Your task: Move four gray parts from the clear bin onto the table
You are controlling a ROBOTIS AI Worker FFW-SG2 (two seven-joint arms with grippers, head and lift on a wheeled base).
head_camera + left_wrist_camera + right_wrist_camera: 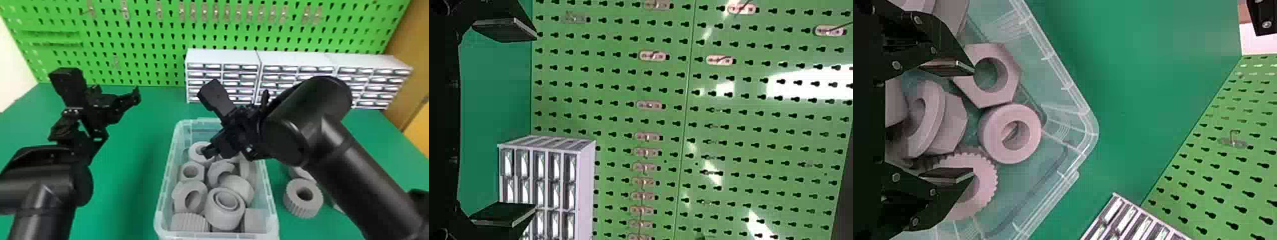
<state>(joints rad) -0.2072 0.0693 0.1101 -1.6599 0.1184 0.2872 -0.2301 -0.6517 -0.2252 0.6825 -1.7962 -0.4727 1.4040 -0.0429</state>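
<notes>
R gripper (pixel 229 153) over clear bin (pixel 162 191) w/ gray parts (pixel 225 207), 2+ others (pixel 303 198) on table (pixel 127 191) nearby.

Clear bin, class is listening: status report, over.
Right gripper open, empty, over the clear bin. Left gripper open, empty, left of it. Gray parts crowd together inside, possibly tight gripping; ribbed gray part on table, right of bin.

No readable text, labels, brands, numbers or signs found.
</notes>
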